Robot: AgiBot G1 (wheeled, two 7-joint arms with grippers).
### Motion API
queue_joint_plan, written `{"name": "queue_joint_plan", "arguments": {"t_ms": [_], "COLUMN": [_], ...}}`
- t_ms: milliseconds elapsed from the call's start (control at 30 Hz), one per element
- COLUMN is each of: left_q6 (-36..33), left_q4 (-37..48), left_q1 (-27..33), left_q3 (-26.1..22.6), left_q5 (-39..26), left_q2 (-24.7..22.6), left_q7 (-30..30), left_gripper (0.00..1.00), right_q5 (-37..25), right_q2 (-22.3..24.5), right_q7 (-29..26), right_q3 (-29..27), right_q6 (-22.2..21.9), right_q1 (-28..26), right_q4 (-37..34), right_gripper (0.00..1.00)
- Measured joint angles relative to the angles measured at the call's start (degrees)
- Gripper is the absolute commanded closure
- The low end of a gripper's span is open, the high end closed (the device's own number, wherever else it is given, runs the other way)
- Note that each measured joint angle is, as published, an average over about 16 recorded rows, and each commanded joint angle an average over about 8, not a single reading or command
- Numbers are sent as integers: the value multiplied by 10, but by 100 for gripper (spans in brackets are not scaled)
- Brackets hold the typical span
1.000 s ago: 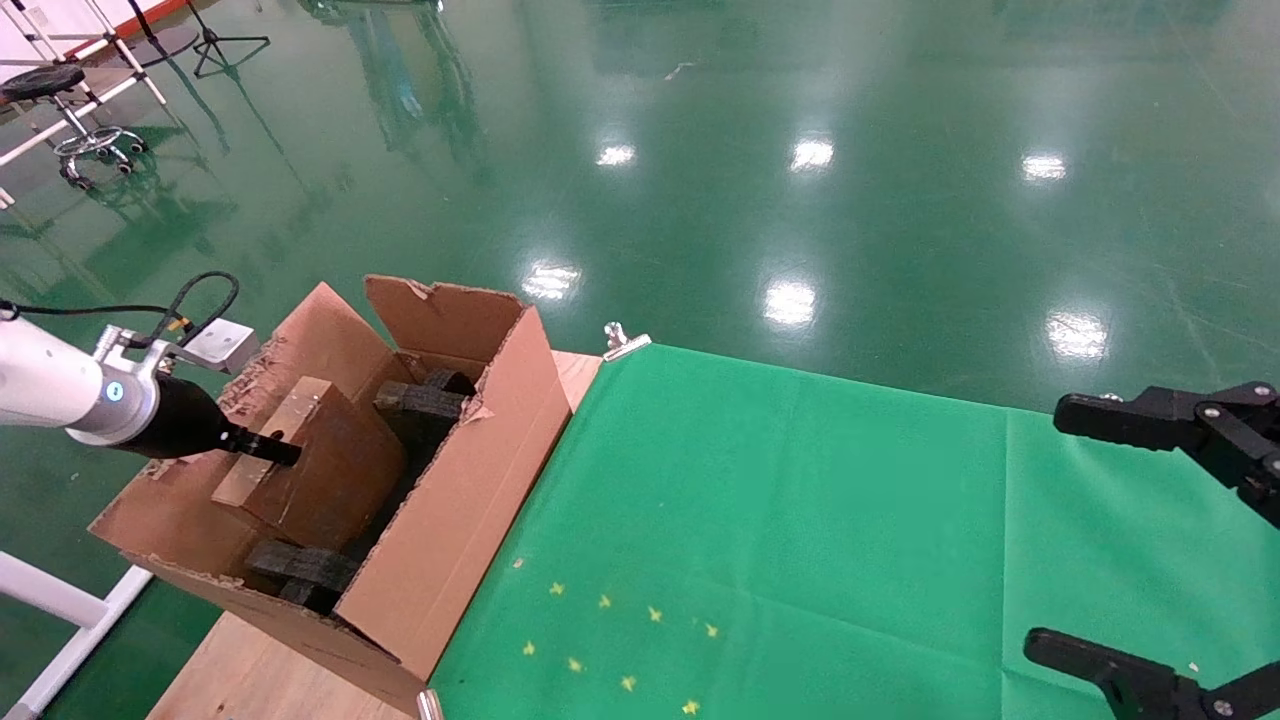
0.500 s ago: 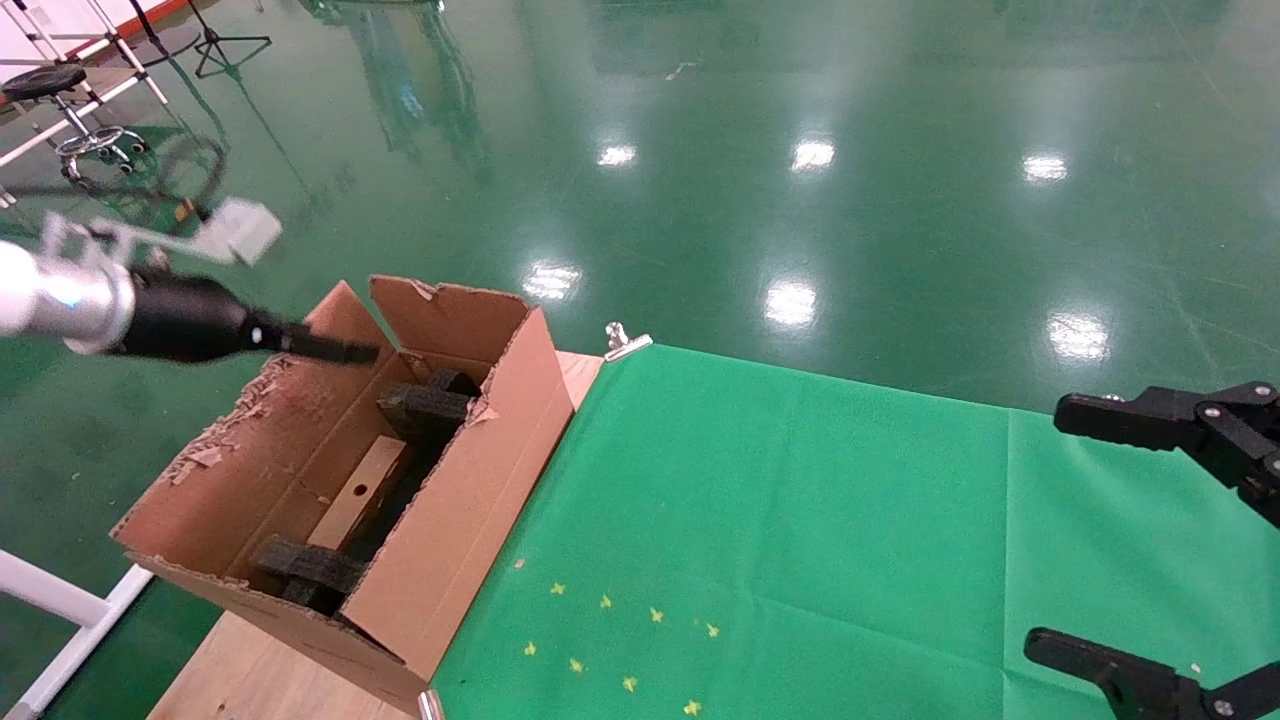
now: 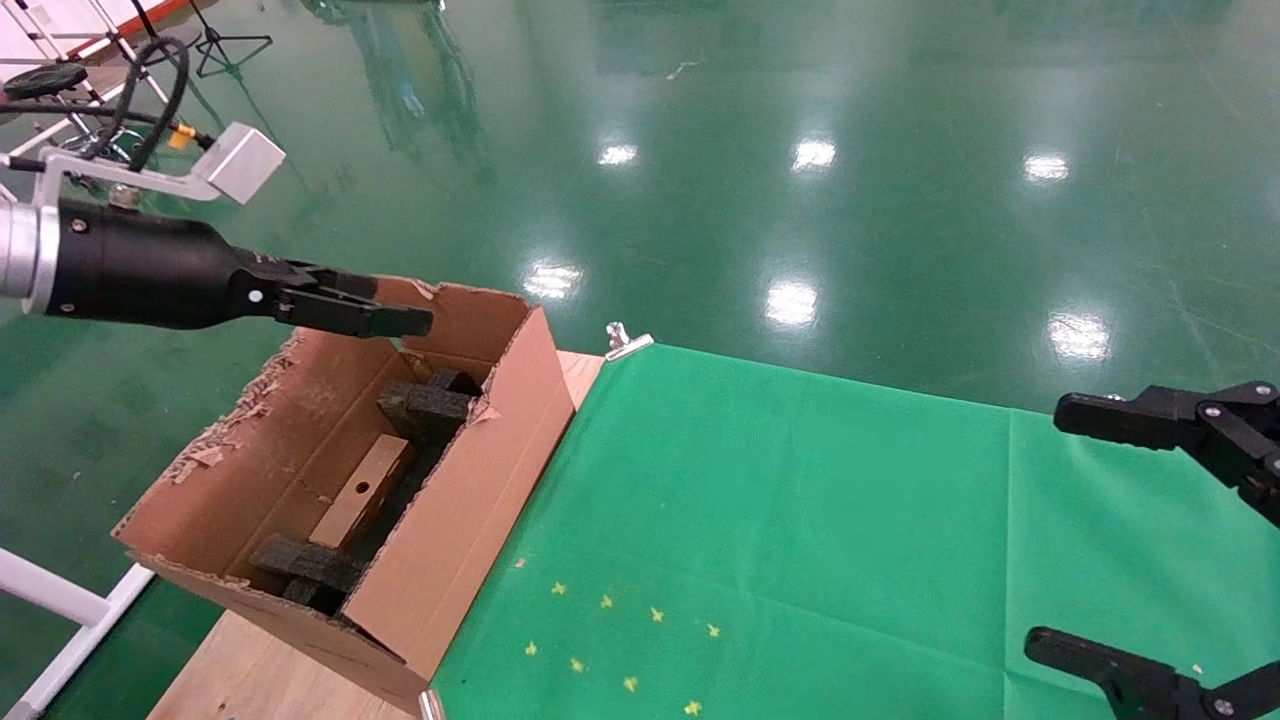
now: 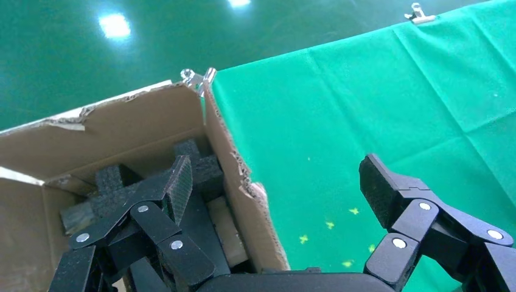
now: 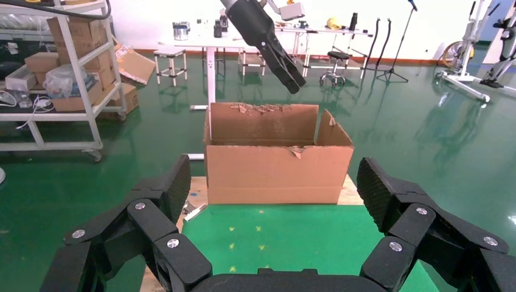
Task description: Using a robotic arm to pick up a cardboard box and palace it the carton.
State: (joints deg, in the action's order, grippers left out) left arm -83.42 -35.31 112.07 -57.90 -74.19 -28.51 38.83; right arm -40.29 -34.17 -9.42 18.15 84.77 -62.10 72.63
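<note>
1. The left gripper (image 3: 400, 318) hangs in the air above the far left corner of the carton (image 3: 480, 470). Its fingers are spread wide and hold nothing.
2. The cardboard box (image 3: 362, 491) lies down inside the carton, between the dark foam blocks (image 3: 428, 408). Its little round hole faces up. It is well apart from the gripper.
3. So I think the putting-in step is done. The box is where it should be.
4. The next move only needs the robotic arm (image 3: 130, 275) to pull away. It should stay clear of the torn flaps so it does not bump the carton.
5. The arm reaches in from the left, slanting down, with its fingers pointing to the right. A silver camera block (image 3: 238, 162) sits on top of it, and a black cable (image 3: 150, 90) loops up behind.
6. The carton stands at the left end of the green cloth (image 3: 800, 520), on the wooden table (image 3: 240, 680).
7. The right gripper (image 3: 1150, 545) waits at the near right, over the cloth. Its fingers are spread wide and hold nothing too.
</note>
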Motion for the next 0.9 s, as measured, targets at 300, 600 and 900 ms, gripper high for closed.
{"name": "queue_joint_plan", "arguments": {"t_ms": [300,600,900], "left_q6": [-5,-9,-12], "left_q4": [-37,-94,-157], "left_q1": [-37,-114,-199], "left_q3": [33,97,167], "left_q5": [27,76,130], "left_q2": [-2,-12,-24], "left_q7": [-20,-63,-110], "left_gripper": [0,0,0], "right_q5": [0,0,0], "right_q2": [0,0,0], "right_q7": [0,0,0], "right_q3": [0,0,0], "right_q6": [0,0,0], "right_q1": [0,0,0], "right_q4": [0,0,0], "right_gripper": [0,0,0]}}
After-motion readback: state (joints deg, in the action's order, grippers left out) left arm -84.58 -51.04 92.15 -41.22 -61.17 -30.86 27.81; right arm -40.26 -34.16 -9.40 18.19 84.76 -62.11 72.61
